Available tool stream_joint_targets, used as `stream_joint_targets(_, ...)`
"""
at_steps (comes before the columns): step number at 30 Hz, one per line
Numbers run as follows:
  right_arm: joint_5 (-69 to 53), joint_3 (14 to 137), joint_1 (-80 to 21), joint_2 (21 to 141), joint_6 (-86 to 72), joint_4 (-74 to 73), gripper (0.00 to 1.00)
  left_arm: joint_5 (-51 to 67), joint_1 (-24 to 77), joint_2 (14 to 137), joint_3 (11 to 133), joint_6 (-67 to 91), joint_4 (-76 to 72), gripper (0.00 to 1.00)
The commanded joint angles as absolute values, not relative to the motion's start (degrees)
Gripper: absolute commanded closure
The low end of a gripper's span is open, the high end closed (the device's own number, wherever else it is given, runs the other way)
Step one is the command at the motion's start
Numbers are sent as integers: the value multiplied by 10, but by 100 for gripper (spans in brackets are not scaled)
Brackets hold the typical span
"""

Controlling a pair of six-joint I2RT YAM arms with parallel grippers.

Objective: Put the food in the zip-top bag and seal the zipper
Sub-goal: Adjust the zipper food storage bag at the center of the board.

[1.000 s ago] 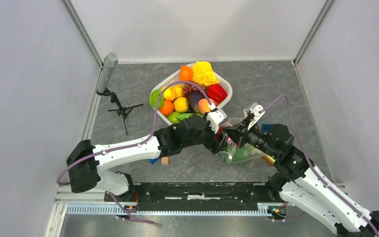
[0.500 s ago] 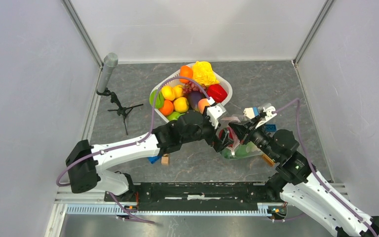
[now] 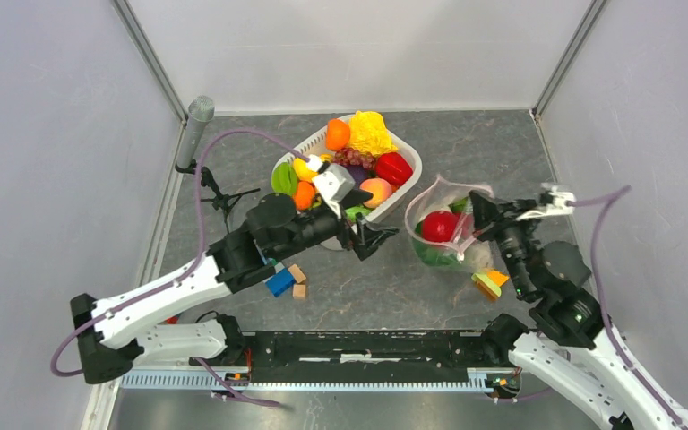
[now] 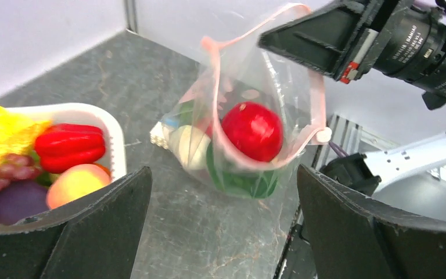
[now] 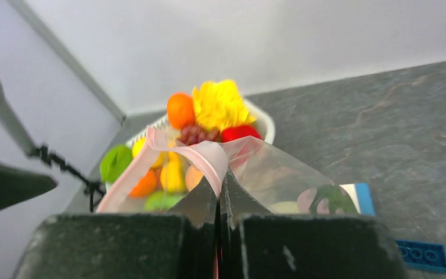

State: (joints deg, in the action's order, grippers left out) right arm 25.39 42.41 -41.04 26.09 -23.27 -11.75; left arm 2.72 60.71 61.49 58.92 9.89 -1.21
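The right end effector [image 4: 269, 39] clamps the pink zipper [image 4: 318, 99] of a gaping zip-top bag [image 4: 238, 87] holding a red toy fruit [image 4: 252, 131], beside a white basket [image 4: 115, 131] on the grey worktop [image 4: 81, 75]; left end effector [image 4: 223, 171] spread wide.

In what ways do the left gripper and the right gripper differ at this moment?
The left gripper is wide open and holds nothing; the right gripper is shut on the zipper of the bag. The left gripper is beside the basket, apart from the bag; the right gripper holds the bag's mouth up. Both have black fingers.
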Motion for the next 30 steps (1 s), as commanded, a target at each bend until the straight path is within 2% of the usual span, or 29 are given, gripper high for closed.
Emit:
stream_joint_targets(1, 387, 427, -410, 222, -262, -119, 100, -42, 598, 576, 566, 71, 15, 0)
stream_joint_targets(3, 339, 421, -410, 230, -245, -103, 98, -47, 590, 568, 556, 78, 22, 0)
stream_joint_targets(6, 213, 495, -410, 319, -204, -159, 100, -54, 579, 567, 546, 88, 30, 0)
stream_joint_targets(12, 219, 475, -411, 316, -214, -130, 96, -85, 562, 568, 534, 96, 51, 0)
stream_joint_targets(16, 237, 488, -410, 320, -196, -155, 95, -67, 513, 594, 548, 94, 72, 0)
stream_joint_targets(21, 226, 491, -410, 325, -173, -165, 96, 14, 445, 692, 609, 77, 85, 0)
stream_joint_targets(26, 174, 476, -410, 317, -155, -151, 95, 58, 426, 813, 683, 74, 69, 0)
stream_joint_targets(30, 180, 483, -410, 312, -151, -178, 95, 72, 422, 882, 726, 81, 77, 0)
